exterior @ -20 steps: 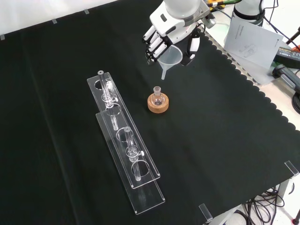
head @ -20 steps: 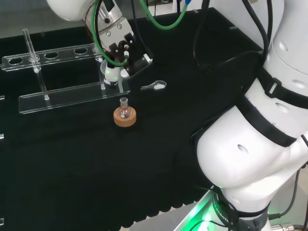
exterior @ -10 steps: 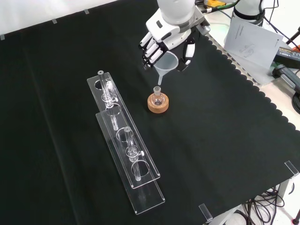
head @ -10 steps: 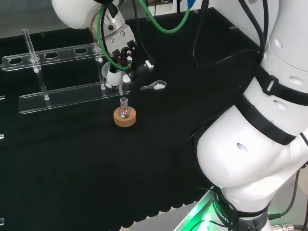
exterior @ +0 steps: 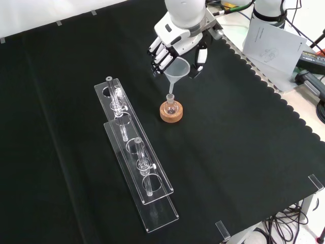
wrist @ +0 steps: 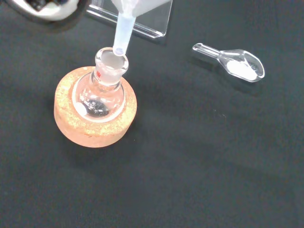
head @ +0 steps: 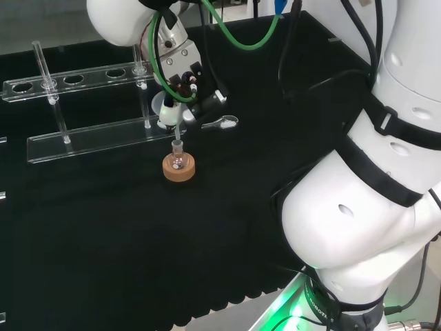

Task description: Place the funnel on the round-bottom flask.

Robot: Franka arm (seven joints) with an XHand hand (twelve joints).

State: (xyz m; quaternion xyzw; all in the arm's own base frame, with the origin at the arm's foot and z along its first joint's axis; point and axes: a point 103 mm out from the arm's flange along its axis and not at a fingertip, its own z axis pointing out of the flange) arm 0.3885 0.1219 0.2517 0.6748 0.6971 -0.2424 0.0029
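We see the black cloth [exterior: 244,132] spread beneath everything, and on it, well off to the left of the fingers in the front view, the clear test-tube rack [exterior: 136,168] lying lengthwise. Above the cloth the hand [exterior: 175,38] comes in from the top of the front view, its fingers [exterior: 158,53] curled on one side of the funnel [exterior: 176,68] and the thumb [exterior: 199,56] on the other, so that the funnel's wide cone is pinched between them. Directly below the fingers stands the cork ring [exterior: 171,112], and in it sits the round-bottom flask [exterior: 171,106], upright, its neck pointing up at the funnel. From the wrist view we find the funnel's stem [wrist: 121,33] ending just at the flask's open mouth [wrist: 111,61], at the rim, though we cannot tell whether it touches the glass. In the head view the stem hangs right over the flask's neck. Near the fingers, beside the flask, lies a small clear scoop [wrist: 235,62] with white powder in its bowl.
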